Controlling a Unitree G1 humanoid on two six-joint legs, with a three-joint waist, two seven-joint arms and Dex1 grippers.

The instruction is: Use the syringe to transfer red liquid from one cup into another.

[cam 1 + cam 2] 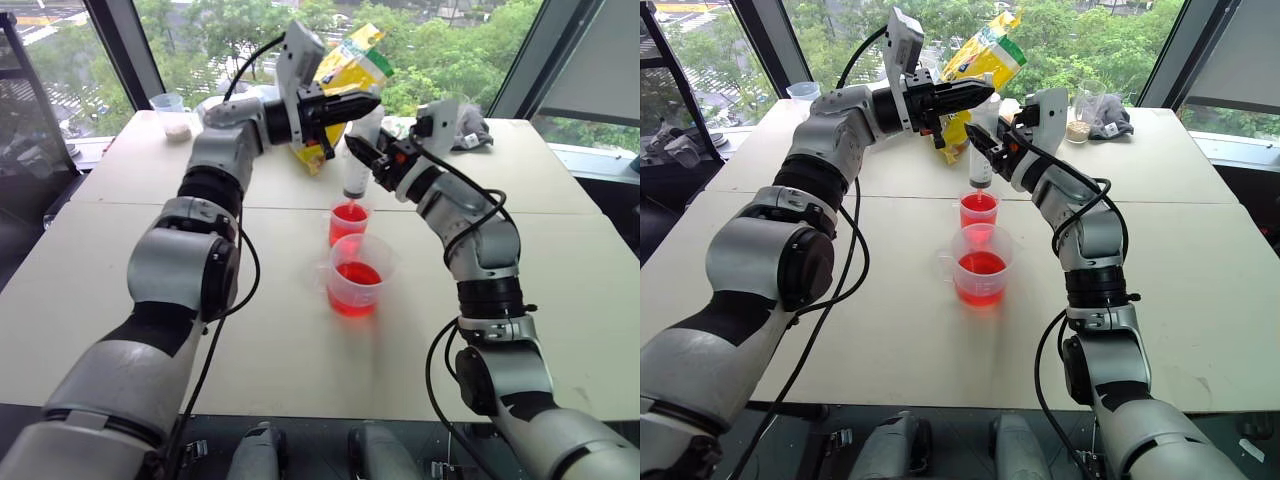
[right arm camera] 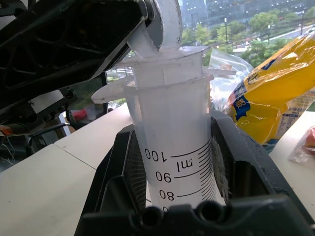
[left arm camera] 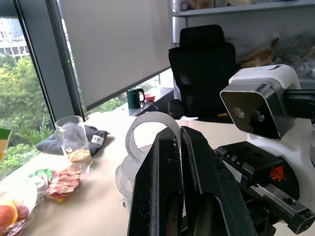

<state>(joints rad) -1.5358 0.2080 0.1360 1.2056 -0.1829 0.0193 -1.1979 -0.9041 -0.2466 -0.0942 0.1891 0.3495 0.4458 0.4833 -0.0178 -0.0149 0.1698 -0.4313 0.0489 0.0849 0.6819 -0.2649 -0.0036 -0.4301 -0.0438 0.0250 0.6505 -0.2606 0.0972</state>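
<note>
The clear syringe (image 1: 355,165) stands upright, and my right gripper (image 1: 366,158) is shut on its barrel (image 2: 172,113). The barrel looks clear inside, with the plunger pushed far in. My left gripper (image 1: 370,101) reaches in from the left and is shut on the plunger's ring (image 3: 147,120) at the syringe's top. The syringe's tip hangs just over the narrow plain cup (image 1: 347,222), which holds red liquid. In front of that cup stands the wider spouted beaker (image 1: 356,280), with more red liquid (image 1: 981,268) in it.
A yellow snack bag (image 1: 352,68) stands behind the grippers. A cup of beige stuff (image 1: 172,114) is at the far left corner, and a glass (image 1: 1087,108) with a grey cloth (image 1: 1118,115) at the far right. White table (image 1: 120,290) stretches to both sides.
</note>
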